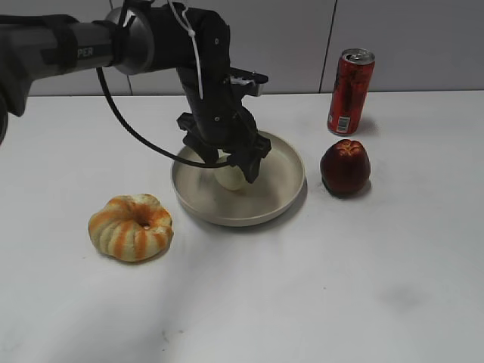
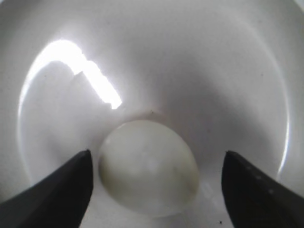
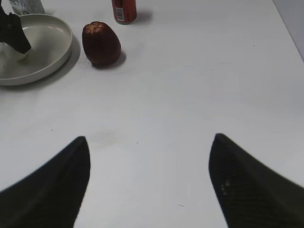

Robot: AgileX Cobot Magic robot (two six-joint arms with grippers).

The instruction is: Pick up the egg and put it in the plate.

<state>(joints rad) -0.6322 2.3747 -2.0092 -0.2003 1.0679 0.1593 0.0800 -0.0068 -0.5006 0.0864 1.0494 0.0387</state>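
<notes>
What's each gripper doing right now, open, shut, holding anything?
Left gripper: open, fingers clear of the egg lying in the plate.
Right gripper: open, empty.

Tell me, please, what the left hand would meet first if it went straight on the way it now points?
The egg, most likely: it lies between the open fingers of the left hand, with the plate floor just behind it. Depth is hard to judge.

Smooth, mostly matt surfaces showing under bright light.

The egg (image 2: pixel 148 168) is looking smooth and faintly glossy; the plate (image 1: pixel 283 189) is showing a smooth beige finish, catching a bright glare inside. The can (image 1: pixel 350 92) is gleaming like painted metal, the fruit (image 1: pixel 345 167) is shining dark red, the bench (image 1: pixel 340 280) is looking matt white, and the black jaws are appearing matt.
</notes>
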